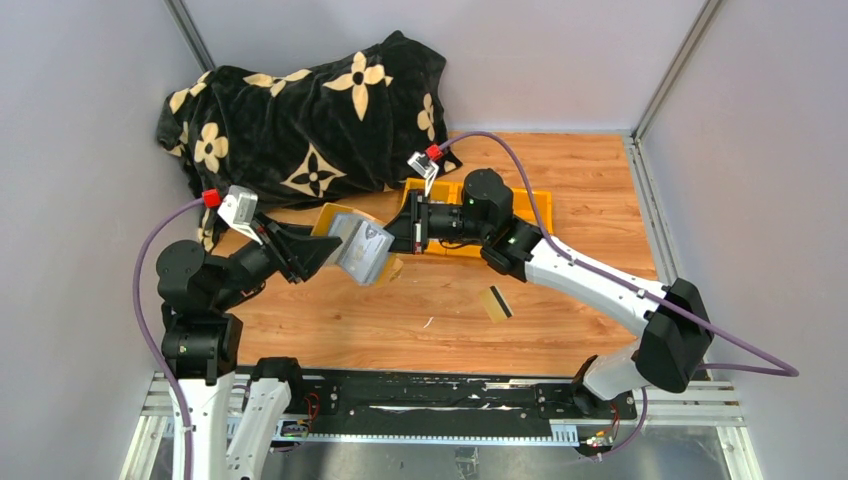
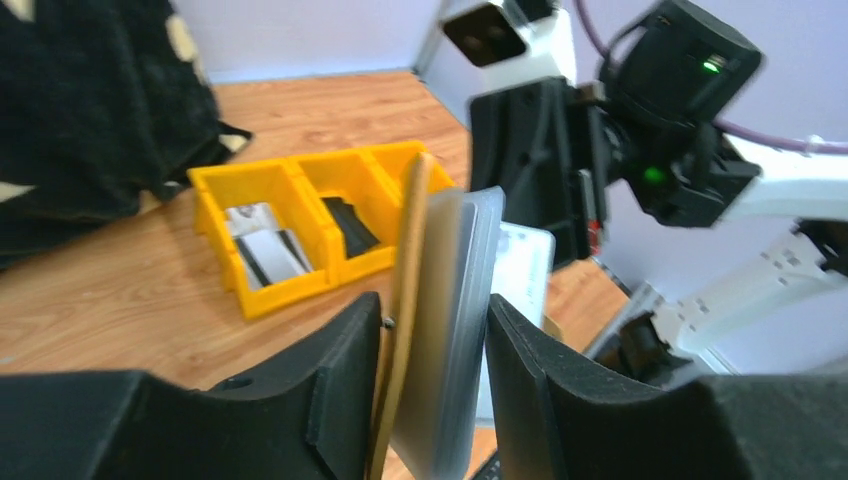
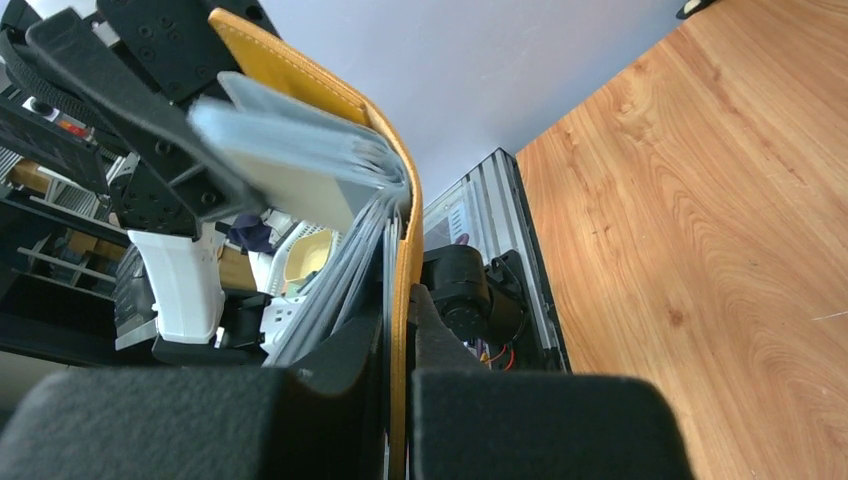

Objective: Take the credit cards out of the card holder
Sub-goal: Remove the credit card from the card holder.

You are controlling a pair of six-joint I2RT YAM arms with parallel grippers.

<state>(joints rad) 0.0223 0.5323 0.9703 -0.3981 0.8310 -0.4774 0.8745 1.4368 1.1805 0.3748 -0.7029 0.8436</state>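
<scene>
**Surface and enclosure.** The work surface is a wood-grain table (image 1: 590,180) enclosed by plain grey walls (image 1: 80,100) with metal corner posts (image 1: 668,70). A black blanket (image 1: 310,110) with tan flower motifs lies bunched at the far left.

**Task items.** The card holder (image 1: 362,248) is held open, clear of the table, between the two arms. The left gripper (image 1: 322,250) is closing on it from the left. The right gripper (image 1: 408,232) is pinched closed on it from the right. One tan-gold credit card (image 1: 495,303) lies flat on the table near the right arm, apart from the holder.

**View differences.**
- The overhead view alone shows the loose card.
- The left wrist view alone shows inside the yellow bin tray (image 2: 260,300). Pale striped cards (image 2: 268,252) lie in its leftmost compartment and a black folded item (image 2: 350,225) in the middle one. The holder hides most of the third.
- The right wrist view alone shows the fingers closed on the mustard cover, with the clear pockets fanning beside it.
</scene>
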